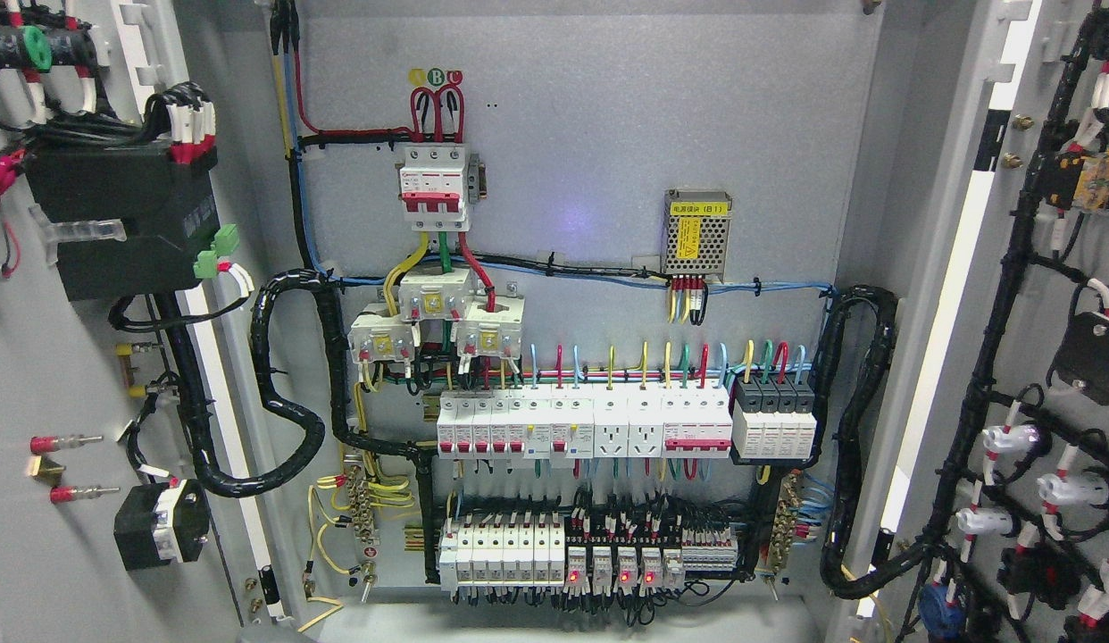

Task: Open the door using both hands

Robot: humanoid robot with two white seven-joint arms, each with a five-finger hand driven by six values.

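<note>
Both cabinet doors stand swung wide open. The left door (45,375) fills the picture's left edge, its inner face carrying a black module and wiring. The right door (1037,357) fills the right edge, with black cable looms and white-capped parts on its inner face. Between them lies the grey back panel (590,143) of the electrical cabinet. Neither of my hands nor any arm shows in the head view.
On the back panel sit a red-and-white main breaker (436,185), a perforated metal power supply (697,234), a row of white breakers and sockets (581,427), and a lower breaker row with red lit indicators (599,558). Thick black cable looms (291,420) hang at both sides.
</note>
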